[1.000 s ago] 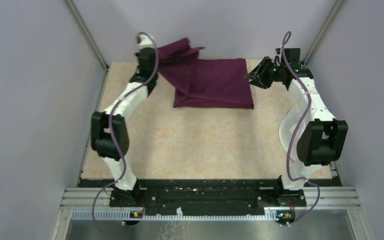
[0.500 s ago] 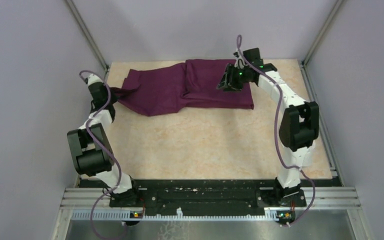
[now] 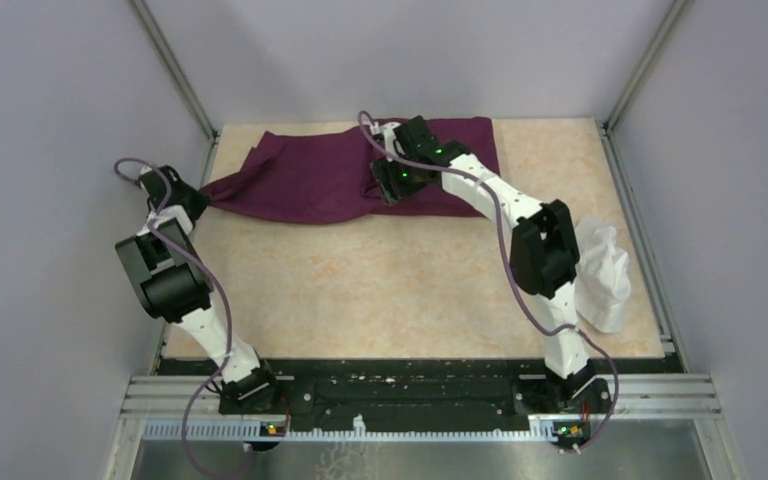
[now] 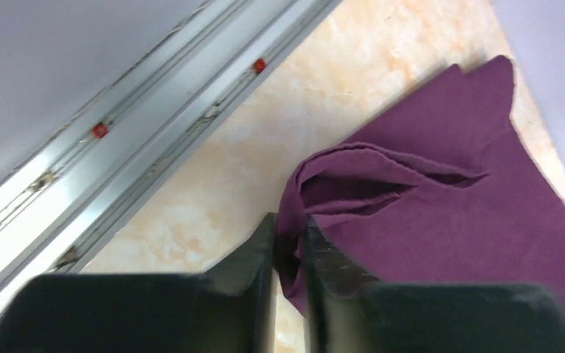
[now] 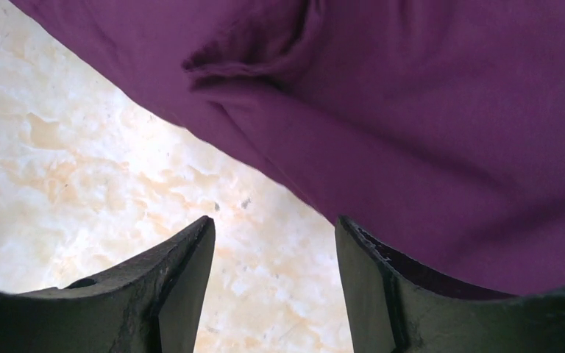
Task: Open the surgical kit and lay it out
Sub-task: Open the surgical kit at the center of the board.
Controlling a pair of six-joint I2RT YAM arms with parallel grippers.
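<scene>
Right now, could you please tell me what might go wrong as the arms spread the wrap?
1. The left gripper pinches only a thin corner of the wrap beside the rail; more pull may slip it free.
2. The right gripper hangs open over the wrap's edge, so nothing pins the wrap; it may slide.
3. The right elbow sits near the white cloth and could brush it.

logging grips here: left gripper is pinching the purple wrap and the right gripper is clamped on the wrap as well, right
No. The left gripper does pinch the purple wrap, but the right gripper is open over its edge, gripping nothing: see the right wrist view.
</scene>
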